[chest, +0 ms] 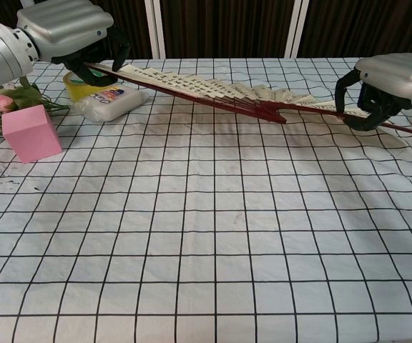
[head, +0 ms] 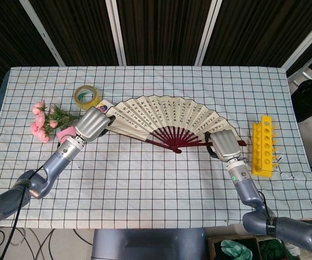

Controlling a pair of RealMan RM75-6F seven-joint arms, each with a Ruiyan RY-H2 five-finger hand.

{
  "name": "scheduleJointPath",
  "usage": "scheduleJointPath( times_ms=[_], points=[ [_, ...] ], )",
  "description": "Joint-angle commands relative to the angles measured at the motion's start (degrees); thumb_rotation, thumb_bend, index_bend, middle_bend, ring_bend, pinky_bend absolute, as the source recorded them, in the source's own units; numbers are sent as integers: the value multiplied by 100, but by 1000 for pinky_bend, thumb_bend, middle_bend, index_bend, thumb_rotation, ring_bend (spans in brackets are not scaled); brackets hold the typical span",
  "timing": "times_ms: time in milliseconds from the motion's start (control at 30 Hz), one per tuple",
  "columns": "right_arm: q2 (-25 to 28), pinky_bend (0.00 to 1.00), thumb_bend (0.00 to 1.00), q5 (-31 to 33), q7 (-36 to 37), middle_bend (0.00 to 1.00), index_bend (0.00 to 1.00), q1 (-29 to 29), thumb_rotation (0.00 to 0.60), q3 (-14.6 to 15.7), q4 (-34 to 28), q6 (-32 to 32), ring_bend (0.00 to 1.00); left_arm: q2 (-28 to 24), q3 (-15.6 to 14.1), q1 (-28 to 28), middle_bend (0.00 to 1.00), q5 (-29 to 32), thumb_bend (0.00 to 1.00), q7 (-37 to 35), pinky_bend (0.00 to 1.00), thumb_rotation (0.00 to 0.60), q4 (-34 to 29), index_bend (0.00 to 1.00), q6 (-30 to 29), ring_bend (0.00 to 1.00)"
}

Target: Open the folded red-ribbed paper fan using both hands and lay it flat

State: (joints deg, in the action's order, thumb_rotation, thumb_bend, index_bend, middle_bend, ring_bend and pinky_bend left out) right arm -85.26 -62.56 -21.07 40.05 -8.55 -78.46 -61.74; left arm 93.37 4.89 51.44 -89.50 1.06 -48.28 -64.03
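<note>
— While we look from the head view, where do we find the fan [head: 164, 115]?

— We see it spread wide in an arc across the middle of the checked cloth [head: 156, 179], script side up, red ribs meeting at a pivot near the centre. From the chest view the fan [chest: 213, 91] sits low over the cloth, its left end higher than its right.

— And who holds it?

— We see the left hand [head: 92, 123] closed around the left outer rib, fingers curled under the edge; in the chest view that left hand [chest: 66, 32] grips the same end above the cloth. The right hand [head: 224, 145] is closed on the right outer rib, and the chest view shows the right hand [chest: 388, 78] with fingers hooked around the thin red stick, close to the cloth.

— What lies around it?

— We see a tape roll [head: 86, 96] just beyond the fan's left end, with a white packet [chest: 110, 101] under that end. Pink flowers [head: 42, 120] lie further left, and a pink block [chest: 31, 133] sits near them. A yellow rack [head: 264, 146] stands just right of the right hand.
</note>
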Motion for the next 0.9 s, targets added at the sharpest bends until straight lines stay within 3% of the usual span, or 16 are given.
scheduleJointPath(
  times_ms=[33,200,267,333,667,767,833,900],
  points=[
    [29,917,329,113,-177,926,469,-14,600,25,-62,87,1000,11,2,-4,950,-1,440,9,846,600,-19,769,-11,889],
    [80,914,175,333,-459,917,264,-36,600,43,-196,194,995,33,-7,-25,950,6,439,62,846,600,-80,769,-10,890],
    [100,905,96,472,-520,895,98,-54,600,44,-286,264,983,39,-17,-35,950,5,439,99,846,600,-99,770,-5,889],
    [132,895,52,601,-603,882,16,-53,600,52,-379,345,972,47,-17,-44,950,18,439,128,846,600,-116,770,7,889],
    [293,882,18,900,-969,868,0,-37,600,31,-776,340,960,-10,-9,-71,948,66,426,316,846,600,-332,763,71,889],
    [356,882,19,899,-966,868,0,-78,600,24,-874,262,959,-91,-82,-99,926,74,210,382,846,600,-487,684,200,880],
    [401,882,19,901,-971,868,0,-102,600,23,-935,223,960,-162,-139,-118,894,68,48,427,841,600,-617,573,282,861],
    [452,882,19,900,-987,868,0,-126,600,31,-1001,185,960,-235,-181,-141,846,83,5,502,824,600,-769,463,363,823]
  ],
)
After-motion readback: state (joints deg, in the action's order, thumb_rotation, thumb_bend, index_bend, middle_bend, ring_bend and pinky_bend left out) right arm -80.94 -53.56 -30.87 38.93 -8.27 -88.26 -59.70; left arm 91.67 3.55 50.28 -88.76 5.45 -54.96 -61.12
